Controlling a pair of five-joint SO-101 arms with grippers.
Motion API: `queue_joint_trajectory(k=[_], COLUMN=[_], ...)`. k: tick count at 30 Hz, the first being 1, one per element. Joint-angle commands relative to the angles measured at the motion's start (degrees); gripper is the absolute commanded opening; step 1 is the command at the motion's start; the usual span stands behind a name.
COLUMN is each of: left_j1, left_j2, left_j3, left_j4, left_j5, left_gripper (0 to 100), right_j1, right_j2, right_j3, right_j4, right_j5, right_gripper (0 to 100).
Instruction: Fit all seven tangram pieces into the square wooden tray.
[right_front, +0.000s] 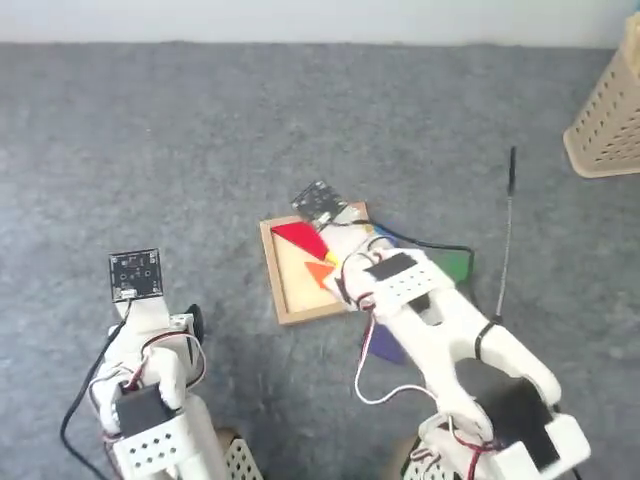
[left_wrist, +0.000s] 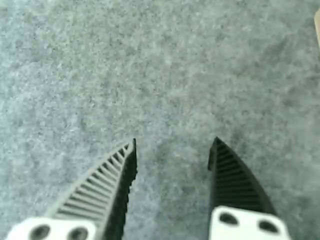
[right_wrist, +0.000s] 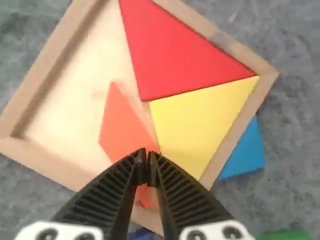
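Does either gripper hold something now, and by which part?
Left gripper is open and holds nothing. Right gripper is shut, tips over the orange piece; a real grip cannot be told.

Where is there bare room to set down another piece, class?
Inside the tray, the bare corner bordered by the red triangle, the orange piece and the rim. On the carpet, the stretch between the tray and the left claw. Crowded: past the yellow triangle, where the blue piece and green piece lie by the right arm.

No legible text, label, number or sign anywhere. Wooden tray: plain wood, unmarked. Black circuit boards at lower left and centre of frame: pale specks, too small to read.
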Motion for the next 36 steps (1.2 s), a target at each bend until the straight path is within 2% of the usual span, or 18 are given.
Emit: queue_joint_trajectory(k=[1,6,15,19,28,36], left_j1=[0.1,0.1,0.1,0.1,0.1,0.1], left_j2=[-0.6,-0.6,-0.6,-0.6,-0.6,-0.6], left_j3=[-0.3,-0.3,-0.3,-0.3,-0.3,-0.3], left_j4=[0.2,0.2,0.2,0.2,0.2,0.2], left_j5=[0.5,0.5,0.5,0.5,0.5,0.5], left_gripper=[23,23,23,23,23,23], right_j1=[2.9,2.6,-5.9,-7.6,-5.8,-0.3], right_j2=[-3.8,-4.4,-4.4,-3.6,-3.6,-3.6], right_j3=[-0.9,-1.0,-1.2,-0.9,3.3,3.4], right_j4=[0.6,0.7,-3.2,-5.3,-4.3,5.8], right_j5=[1.1,0.5,0.4,0.4,1.0,1.0], right_gripper=[0.6,0.6,0.6,0.6,0.6,0.6])
